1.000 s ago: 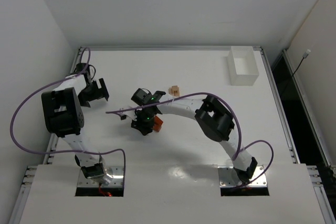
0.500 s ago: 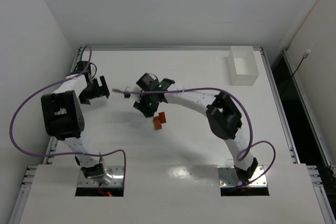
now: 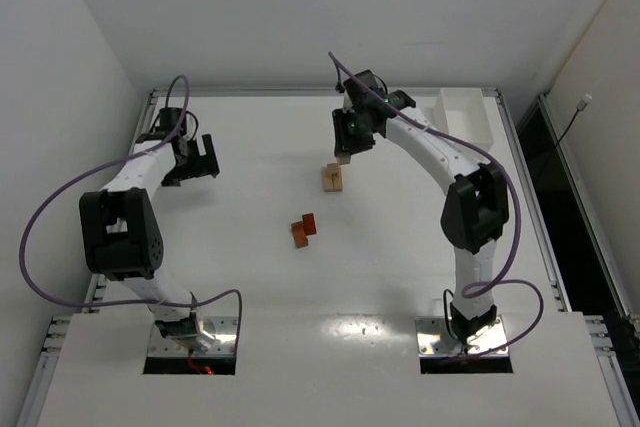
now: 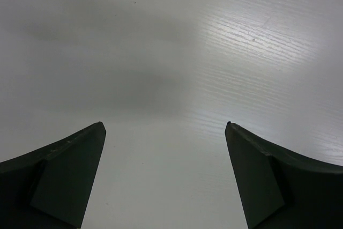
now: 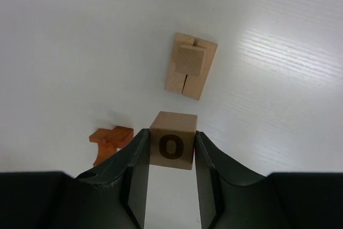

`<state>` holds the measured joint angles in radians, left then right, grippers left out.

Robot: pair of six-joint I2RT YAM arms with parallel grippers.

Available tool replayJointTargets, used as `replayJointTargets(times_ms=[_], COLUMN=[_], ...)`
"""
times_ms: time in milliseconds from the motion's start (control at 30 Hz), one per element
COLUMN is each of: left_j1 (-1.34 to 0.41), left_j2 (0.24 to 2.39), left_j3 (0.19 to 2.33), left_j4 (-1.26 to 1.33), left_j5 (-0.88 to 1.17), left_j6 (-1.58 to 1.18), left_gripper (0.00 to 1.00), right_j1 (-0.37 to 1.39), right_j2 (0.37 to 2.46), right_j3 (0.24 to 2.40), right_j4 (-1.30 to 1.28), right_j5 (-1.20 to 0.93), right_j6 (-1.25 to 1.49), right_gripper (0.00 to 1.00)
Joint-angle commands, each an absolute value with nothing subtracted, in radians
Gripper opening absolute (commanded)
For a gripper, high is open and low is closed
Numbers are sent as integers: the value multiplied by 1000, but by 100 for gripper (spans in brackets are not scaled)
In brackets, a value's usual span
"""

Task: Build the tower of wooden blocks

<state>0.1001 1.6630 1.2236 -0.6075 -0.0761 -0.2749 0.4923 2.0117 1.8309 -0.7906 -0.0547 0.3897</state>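
Right hand (image 5: 170, 135), pointing down, clamps a lettered tan cube (image 5: 172, 147) beside the pale stack (image 5: 190, 73); left hand (image 4: 165, 125) gapes empty

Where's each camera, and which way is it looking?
Top camera: high behind the robot, looking down at the table; left arm and right arm show.
Left wrist: on its arm, facing the table; only the open left pincer shows.
Right wrist: on its arm, facing down; right pincer grips a lettered block.
Shared: top and right wrist see tan stack and orange blocks.
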Motion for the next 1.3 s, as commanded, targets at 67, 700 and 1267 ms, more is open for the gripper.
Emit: replayJointTargets(times_ms=[67, 700, 1267], left_j1=[86, 86, 86], left_j2=[1640, 1601, 1647], left_j3=[1244, 1206, 1238], left_j4=[-618, -618, -618], left_j5=[-91, -89, -80], left_j6=[-296, -287, -287], left_gripper=[93, 93, 93], right_j1=[525, 545, 535], right_j2=[2031, 2063, 2149], right_j3=[1861, 1649, 1707], right_j4=[-827, -615, -595], right_j5=[-55, -46, 11], right_j6=[521, 606, 578], right_gripper=[0, 0, 0])
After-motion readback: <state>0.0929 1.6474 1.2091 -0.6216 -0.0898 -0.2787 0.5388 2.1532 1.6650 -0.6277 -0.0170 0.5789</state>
